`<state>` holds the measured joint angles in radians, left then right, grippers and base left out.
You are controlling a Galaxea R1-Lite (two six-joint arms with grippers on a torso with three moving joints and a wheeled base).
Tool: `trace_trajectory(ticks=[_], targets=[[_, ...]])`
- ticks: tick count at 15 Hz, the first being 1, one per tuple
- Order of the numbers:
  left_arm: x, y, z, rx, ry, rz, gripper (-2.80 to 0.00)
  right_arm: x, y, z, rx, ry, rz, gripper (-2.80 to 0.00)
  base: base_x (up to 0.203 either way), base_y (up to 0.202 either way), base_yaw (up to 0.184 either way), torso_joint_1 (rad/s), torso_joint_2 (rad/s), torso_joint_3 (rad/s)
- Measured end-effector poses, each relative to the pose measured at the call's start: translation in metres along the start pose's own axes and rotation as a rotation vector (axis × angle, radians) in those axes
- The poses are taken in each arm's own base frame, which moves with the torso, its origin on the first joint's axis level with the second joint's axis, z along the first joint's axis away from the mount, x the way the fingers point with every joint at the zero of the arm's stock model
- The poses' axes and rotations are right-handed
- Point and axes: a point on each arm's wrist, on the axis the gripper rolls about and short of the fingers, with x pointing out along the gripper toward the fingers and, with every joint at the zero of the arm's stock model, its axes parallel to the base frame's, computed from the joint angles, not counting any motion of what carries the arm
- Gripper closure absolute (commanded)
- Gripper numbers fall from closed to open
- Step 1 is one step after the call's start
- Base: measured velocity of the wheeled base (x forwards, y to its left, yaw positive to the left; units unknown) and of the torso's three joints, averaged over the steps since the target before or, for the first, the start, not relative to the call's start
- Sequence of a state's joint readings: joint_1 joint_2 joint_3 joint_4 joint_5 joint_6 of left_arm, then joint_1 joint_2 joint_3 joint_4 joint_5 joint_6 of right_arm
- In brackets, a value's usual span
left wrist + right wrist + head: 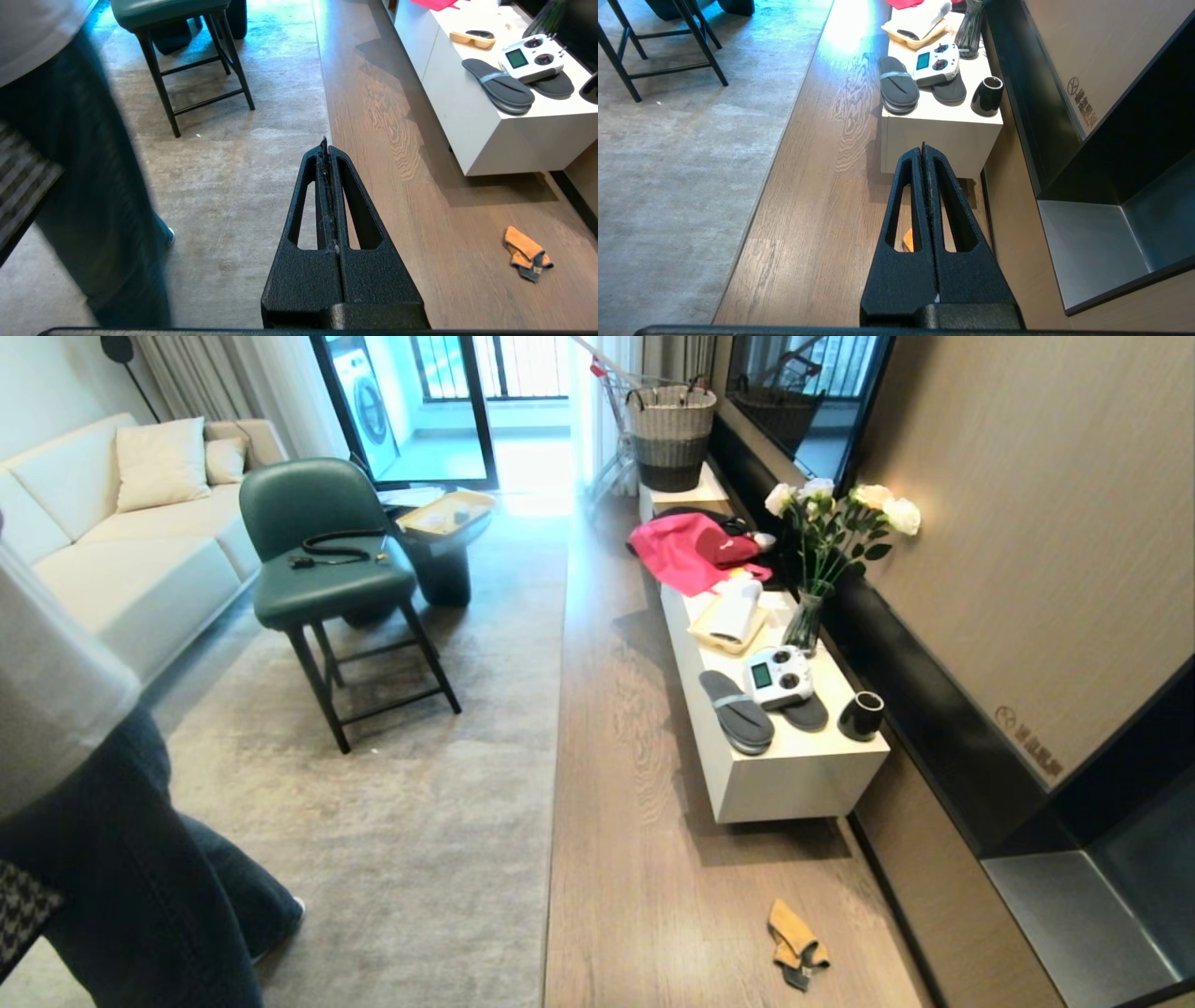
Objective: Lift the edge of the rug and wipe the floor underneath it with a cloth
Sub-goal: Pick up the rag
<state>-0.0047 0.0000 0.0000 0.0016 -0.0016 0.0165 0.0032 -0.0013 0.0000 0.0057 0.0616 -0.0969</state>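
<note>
Rug edge (557,709) runs straight along the floor (635,859), lying flat, with the pale grey rug on its left and bare wood planks on its right. The cloth (795,945), mustard-tan with a dark grey patch, lies crumpled on the planks, apart from the rug and near the end of the white table (794,775). Left gripper (325,142) and right gripper (923,147) hang above the floor, jaws pressed together, holding nothing. A person's leg (140,877) stands on the rug.
</note>
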Motion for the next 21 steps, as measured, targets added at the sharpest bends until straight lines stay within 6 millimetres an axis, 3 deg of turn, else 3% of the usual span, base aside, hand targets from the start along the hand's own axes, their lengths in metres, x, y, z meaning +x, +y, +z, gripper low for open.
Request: trace_trajectory(ticks=[7,21], targets=[[0.0000,0.0000,0.0001,0.000,-0.001,0.000,0.00,0.0000,0.0000,0.0000,0.000,0.000,0.000,0.00,0.000,0.000,0.000,-0.147,0.40,0.246],[0.0000,0.0000,0.0000,0.000,0.000,0.000,0.00,0.0000,0.0000,0.0000,0.001,0.000,0.002,0.00,0.000,0.000,0.000,-0.150,0.52,0.365]])
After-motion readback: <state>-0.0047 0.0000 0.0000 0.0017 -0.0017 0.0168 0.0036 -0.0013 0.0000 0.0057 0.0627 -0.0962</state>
